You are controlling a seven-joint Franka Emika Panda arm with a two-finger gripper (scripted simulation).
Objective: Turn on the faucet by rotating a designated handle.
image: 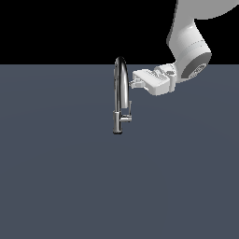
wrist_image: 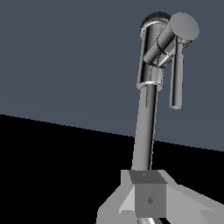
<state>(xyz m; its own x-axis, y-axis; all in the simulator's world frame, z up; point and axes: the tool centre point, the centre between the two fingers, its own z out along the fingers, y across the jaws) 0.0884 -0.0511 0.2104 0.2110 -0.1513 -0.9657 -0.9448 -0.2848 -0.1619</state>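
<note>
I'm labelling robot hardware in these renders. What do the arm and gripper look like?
The arm is glossy white with rounded, bulky links and a dark grey disc on the wrist joint. The gripper is a white blocky body with small pale fingers. No cables show.

Glossy white rounded arm [image: 189, 44], grey joint disc, blocky white gripper [image: 136, 82]
</note>
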